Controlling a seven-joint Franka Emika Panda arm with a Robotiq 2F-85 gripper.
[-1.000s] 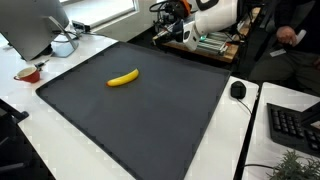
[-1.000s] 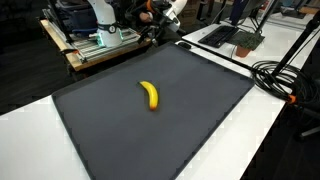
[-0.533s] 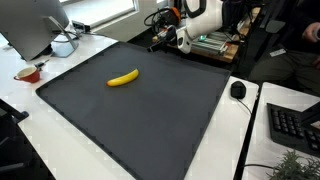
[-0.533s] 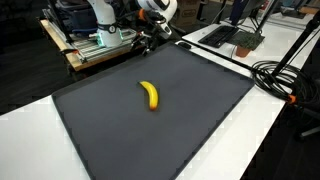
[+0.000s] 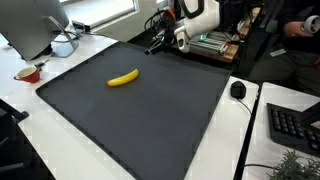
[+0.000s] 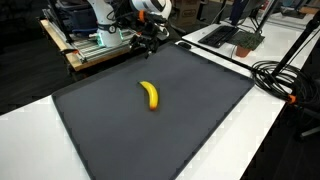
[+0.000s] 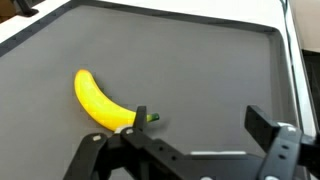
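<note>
A yellow banana (image 5: 123,77) lies alone on the dark grey mat (image 5: 150,110); it shows in both exterior views (image 6: 149,95) and at the left of the wrist view (image 7: 101,102). My gripper (image 5: 157,44) hangs in the air over the mat's far edge, well apart from the banana. It also shows in an exterior view (image 6: 152,41). In the wrist view its two black fingers (image 7: 200,122) stand wide apart with mat and the banana's stem end showing between them. It is open and holds nothing.
A white table (image 5: 30,140) surrounds the mat. A monitor (image 5: 35,25) and a red cup (image 5: 28,73) stand at one side. A mouse (image 5: 238,89) and keyboard (image 5: 295,125) lie at another. Cables (image 6: 280,75) and a cart of equipment (image 6: 95,40) stand near.
The arm has shifted a little and lowered toward the mat's far edge. The banana has not moved.
</note>
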